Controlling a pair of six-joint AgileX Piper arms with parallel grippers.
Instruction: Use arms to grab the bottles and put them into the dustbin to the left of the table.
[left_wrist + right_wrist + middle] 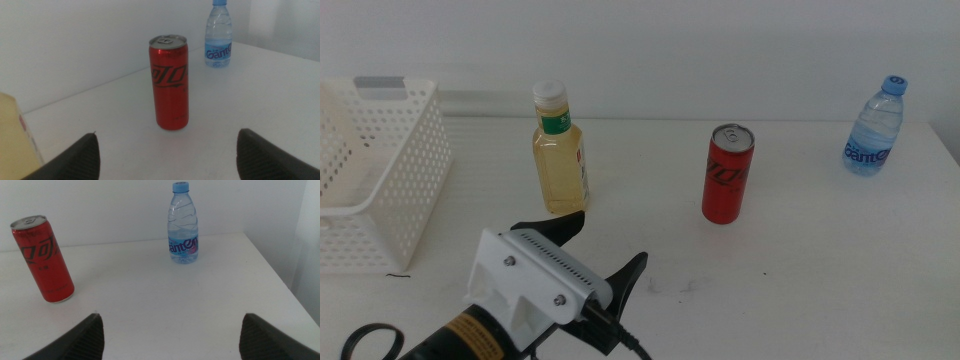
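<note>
the left gripper (605, 250) has its fingers spread wide and empty, well above the tabletop (800, 270). the yellow bottle (559, 150) stands just beside it at 11 o'clock, the red can (728, 174) further at 2 o'clock. i judge the bottle is the next grasp: turn toward it, close around the body, keep it upright. the dustbin (380, 170) waits at 9 o'clock. the right gripper (170, 335), out of the middle view, is also spread; its camera shows the water bottle (183, 223) label clearly.
</note>
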